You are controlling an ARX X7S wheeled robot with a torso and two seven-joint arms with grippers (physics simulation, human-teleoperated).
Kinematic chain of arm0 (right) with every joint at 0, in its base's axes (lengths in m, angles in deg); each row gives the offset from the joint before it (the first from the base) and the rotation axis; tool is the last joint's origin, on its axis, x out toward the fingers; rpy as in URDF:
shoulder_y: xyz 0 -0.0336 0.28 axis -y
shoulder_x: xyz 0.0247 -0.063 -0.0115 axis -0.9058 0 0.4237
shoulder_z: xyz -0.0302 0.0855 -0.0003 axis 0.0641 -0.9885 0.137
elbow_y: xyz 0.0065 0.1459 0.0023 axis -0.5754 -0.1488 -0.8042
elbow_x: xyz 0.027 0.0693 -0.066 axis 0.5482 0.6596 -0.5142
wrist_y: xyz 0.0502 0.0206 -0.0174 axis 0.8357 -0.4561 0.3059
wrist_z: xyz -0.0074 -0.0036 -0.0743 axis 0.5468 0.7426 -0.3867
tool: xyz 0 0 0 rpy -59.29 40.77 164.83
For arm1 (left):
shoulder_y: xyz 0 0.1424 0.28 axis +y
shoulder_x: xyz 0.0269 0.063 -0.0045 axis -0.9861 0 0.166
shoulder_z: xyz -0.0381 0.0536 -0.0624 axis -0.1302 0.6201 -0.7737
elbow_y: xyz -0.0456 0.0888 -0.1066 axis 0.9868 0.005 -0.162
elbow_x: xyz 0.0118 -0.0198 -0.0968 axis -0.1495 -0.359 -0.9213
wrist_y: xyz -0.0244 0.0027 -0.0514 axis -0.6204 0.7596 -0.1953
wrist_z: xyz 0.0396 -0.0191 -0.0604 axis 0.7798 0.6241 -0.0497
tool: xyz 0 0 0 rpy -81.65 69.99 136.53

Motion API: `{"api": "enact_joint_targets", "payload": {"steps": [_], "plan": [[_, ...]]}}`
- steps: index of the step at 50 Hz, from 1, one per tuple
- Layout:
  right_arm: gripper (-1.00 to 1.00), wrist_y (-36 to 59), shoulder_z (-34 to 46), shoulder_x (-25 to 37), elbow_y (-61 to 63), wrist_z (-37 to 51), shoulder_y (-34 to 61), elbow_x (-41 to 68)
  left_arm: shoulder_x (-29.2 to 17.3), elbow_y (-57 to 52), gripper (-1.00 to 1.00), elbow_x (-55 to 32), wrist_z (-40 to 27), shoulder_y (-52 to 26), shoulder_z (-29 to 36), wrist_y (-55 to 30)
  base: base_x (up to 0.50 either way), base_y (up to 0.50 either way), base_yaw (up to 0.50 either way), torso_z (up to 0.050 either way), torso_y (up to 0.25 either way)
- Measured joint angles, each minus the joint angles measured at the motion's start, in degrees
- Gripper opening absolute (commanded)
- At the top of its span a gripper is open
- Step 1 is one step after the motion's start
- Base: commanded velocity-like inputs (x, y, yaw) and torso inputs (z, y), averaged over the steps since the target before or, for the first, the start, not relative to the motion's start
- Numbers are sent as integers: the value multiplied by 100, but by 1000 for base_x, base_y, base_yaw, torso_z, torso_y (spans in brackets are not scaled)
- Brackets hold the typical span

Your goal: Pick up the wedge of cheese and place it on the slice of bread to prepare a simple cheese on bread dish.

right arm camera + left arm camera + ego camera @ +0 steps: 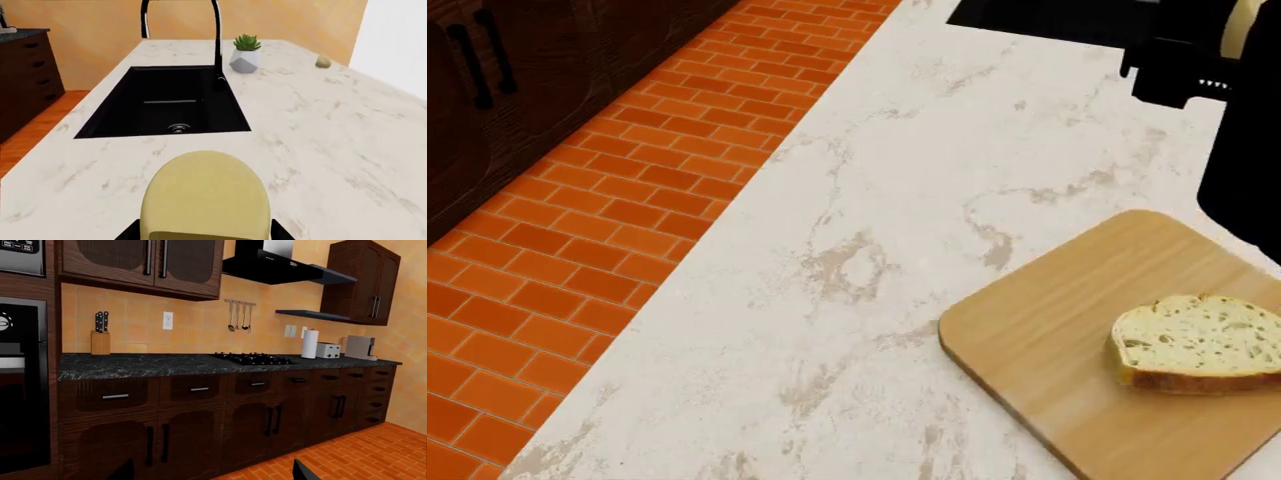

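Your right end effector [203, 235] is clamped on the cheese [205, 197] up over the counter [868, 250] toward the sink [163, 102], so if that rounded lump slips or rolls off the bread [1198, 342], it'll leave the board [1028, 350]; left one, can't tell.

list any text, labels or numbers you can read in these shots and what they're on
Nothing can be read outright.
Range hood: small white marks on its front panel, too small to read.
Microwave: keypad buttons, too blurred to read.
Oven: a white dial mark, no legible characters.
Cutting board, slice of bread, wedge of cheese: no text.
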Motion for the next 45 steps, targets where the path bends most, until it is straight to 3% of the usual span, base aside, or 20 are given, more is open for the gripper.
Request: {"api": "enact_joint_targets", "payload": {"steps": [14,45], "plan": [[-100,191,-11,-85,-310,6,-276,212,-33,16,100,-60,-40,0,13,-6,0,0,0,0,0],[-100,243,56,66,255,428,-625,152,-87,85,100,-125,-46,11,74,62,0,0,0,0,0]]}}
